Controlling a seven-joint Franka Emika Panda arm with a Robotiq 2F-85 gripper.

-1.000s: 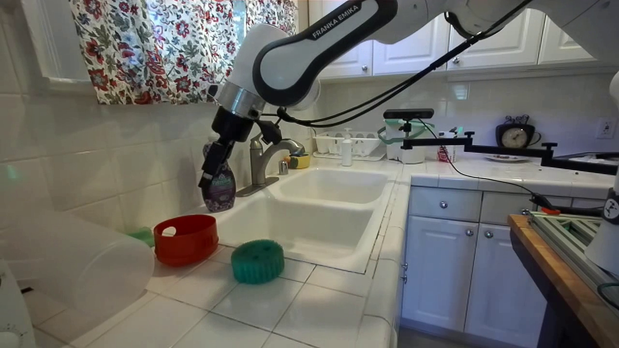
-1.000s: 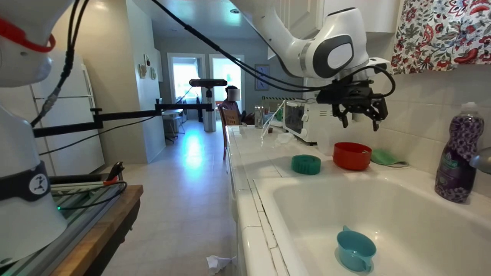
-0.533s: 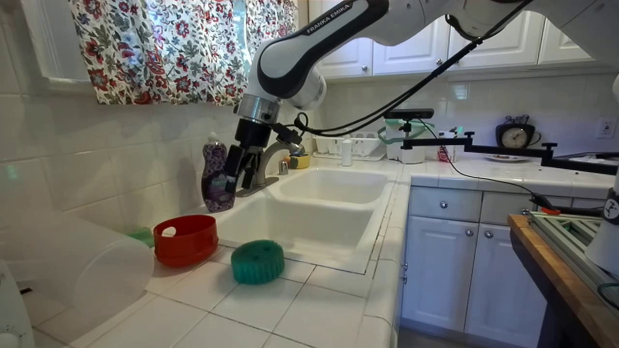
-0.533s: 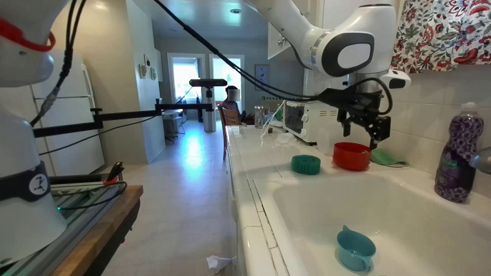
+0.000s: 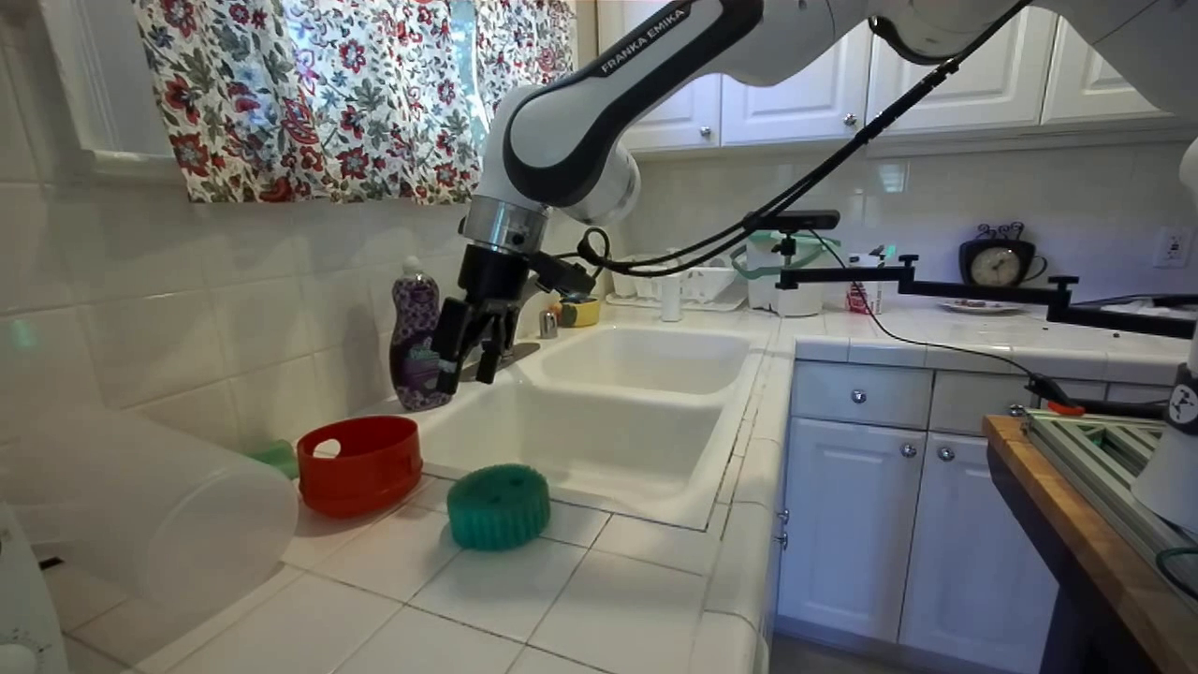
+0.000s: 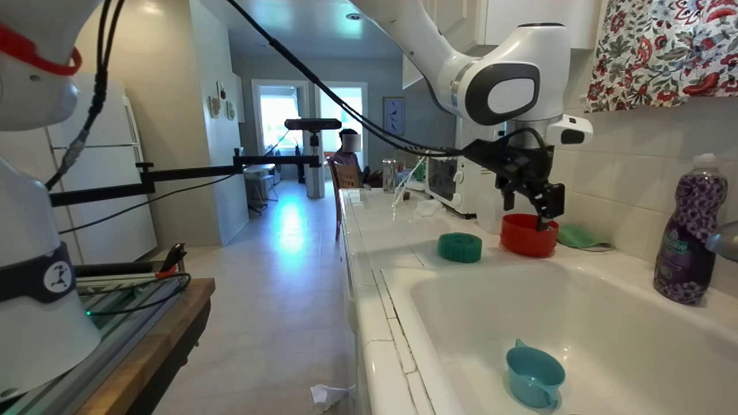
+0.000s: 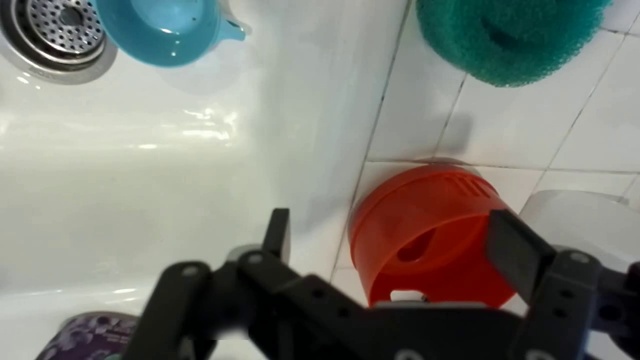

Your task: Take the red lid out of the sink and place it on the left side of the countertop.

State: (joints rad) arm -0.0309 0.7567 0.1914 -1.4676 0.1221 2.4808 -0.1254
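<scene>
The red lid (image 5: 360, 473), round with a raised rim and a cut-out, sits on the tiled countertop (image 5: 510, 599) beside the white sink (image 5: 580, 445). It also shows in an exterior view (image 6: 527, 242) and in the wrist view (image 7: 420, 200). My gripper (image 5: 467, 382) is open and empty, pointing down above the sink corner near the soap bottle. In the wrist view the gripper (image 7: 390, 215) has its jaws wide apart; one finger overlaps the lid's rim in the picture, the other lies over the sink edge. In an exterior view the gripper (image 6: 526, 217) partly covers the lid; contact cannot be told.
A green round piece (image 5: 498, 510) lies on the tiles near the lid. A purple soap bottle (image 5: 418, 346) stands by the faucet. A translucent container (image 5: 215, 524) lies beyond the lid. A blue cup (image 6: 535, 374) is in the sink. A green cloth (image 6: 579, 237) lies by the wall.
My gripper has come lower and turned more upright, moving away from the tiled wall. Its jaws stay open. The red lid and the other things have not moved.
</scene>
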